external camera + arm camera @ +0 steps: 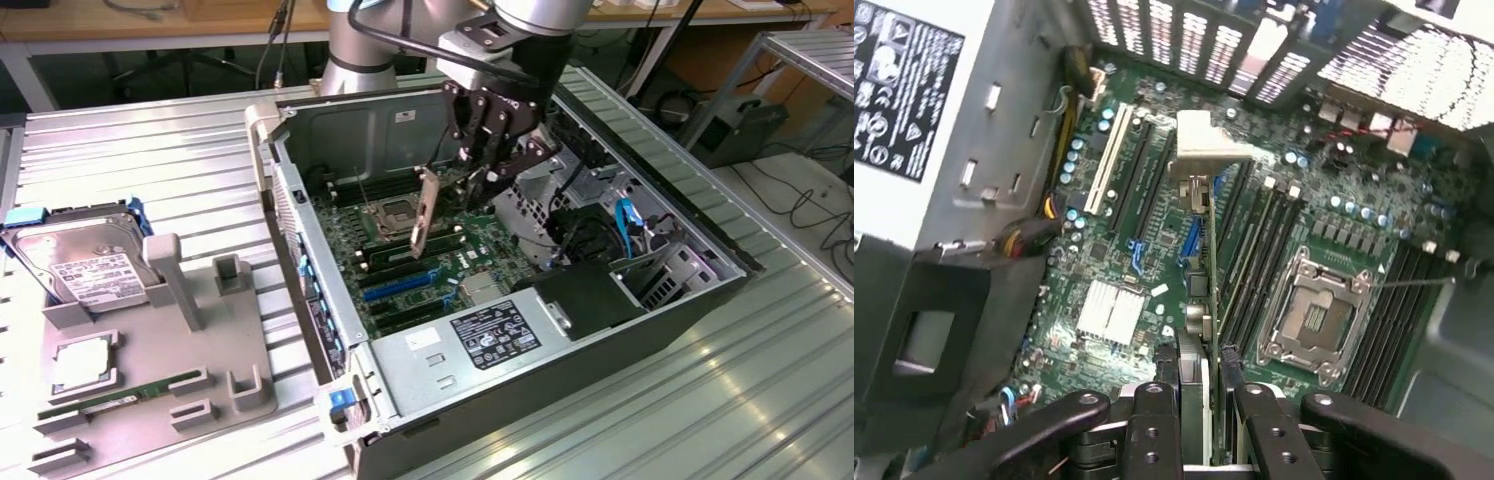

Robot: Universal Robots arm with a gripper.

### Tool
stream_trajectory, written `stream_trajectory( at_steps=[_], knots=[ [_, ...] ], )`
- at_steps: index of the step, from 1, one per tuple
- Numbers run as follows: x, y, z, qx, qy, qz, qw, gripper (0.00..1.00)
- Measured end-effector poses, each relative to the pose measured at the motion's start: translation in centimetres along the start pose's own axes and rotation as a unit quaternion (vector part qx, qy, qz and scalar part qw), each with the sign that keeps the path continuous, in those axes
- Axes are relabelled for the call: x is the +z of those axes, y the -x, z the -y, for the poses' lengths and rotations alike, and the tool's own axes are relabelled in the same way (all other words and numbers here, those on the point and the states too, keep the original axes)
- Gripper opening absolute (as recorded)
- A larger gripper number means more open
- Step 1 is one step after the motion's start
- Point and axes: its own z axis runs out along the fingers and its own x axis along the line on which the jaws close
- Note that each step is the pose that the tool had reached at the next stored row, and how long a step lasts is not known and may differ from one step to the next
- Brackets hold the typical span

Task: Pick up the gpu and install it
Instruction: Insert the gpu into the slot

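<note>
My gripper (489, 160) hangs inside the open computer case (307, 230), shut on the gpu (429, 214). The card is held on edge, its silver end bracket pointing down toward the motherboard (350, 240) beside the CPU socket (391, 215). In the wrist view the gripper (1201, 425) clamps the slim black gpu (1199, 375), seen edge-on, and the card's pale bracket (1206, 150) floats above the board. It sits over the strip between the black expansion slots (1144, 185) and the RAM slots (1254, 250), clear of the board and seated in no slot.
A grey fixture (160, 330) at the exterior view's left carries a silver hard drive (87, 262), a CPU (83, 360) and a green RAM stick (120, 398). In the case, the power supply (467, 345) and a drive cage (661, 280) crowd the near side.
</note>
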Motion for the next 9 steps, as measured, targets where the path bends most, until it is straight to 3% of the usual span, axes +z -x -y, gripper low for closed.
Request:
stream_trajectory(
  at_steps=[3, 9],
  knots=[
    [0.1, 0.0, 0.0, 0.033, -0.0004, 0.0009, 0.9994, 0.26],
    [0.31, -0.01, 0.01, 0.097, -0.0013, 0.0026, 0.9953, 0.26]
  ],
)
